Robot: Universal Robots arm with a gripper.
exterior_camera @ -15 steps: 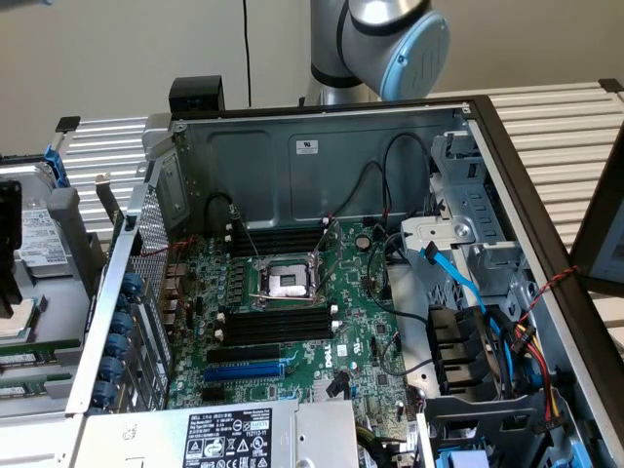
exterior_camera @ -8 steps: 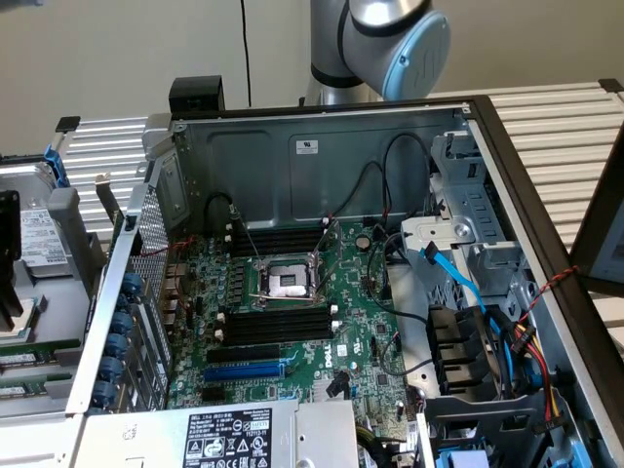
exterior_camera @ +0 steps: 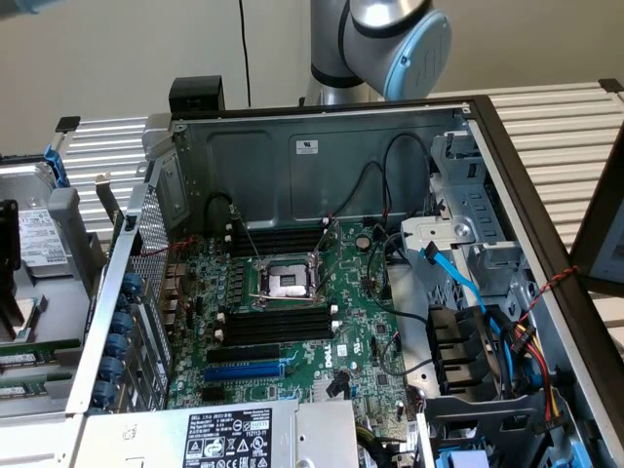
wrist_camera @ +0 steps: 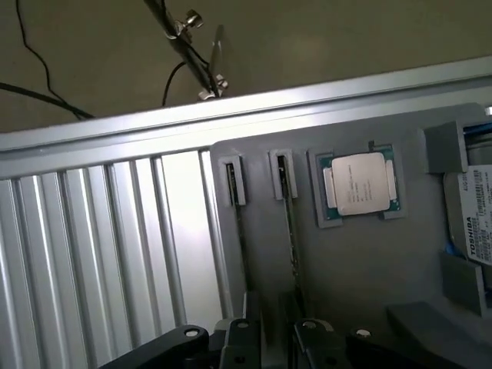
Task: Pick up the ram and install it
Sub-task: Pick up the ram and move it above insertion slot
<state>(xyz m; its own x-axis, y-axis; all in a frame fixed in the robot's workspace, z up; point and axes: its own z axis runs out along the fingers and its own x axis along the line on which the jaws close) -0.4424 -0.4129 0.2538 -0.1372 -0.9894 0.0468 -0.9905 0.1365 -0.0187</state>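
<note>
On grey holder tray [wrist_camera: 354, 292]: ram [wrist_camera: 290, 223], standing on edge in its slot, second stick [wrist_camera: 237, 231] alongside. Ram's long axis runs straight away from pincer [wrist_camera: 273, 342]. Pincer: wide, holding nothing, near ram's closest end.

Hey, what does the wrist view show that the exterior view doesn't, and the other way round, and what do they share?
Wrist view: the open end effector and a loose processor chip. Exterior view: the arm, the open computer case, its motherboard, the black slots and the blue slot. Both: the ribbed metal table, a labelled hard drive and, it seems, the two ram sticks standing in the grey holder.
</note>
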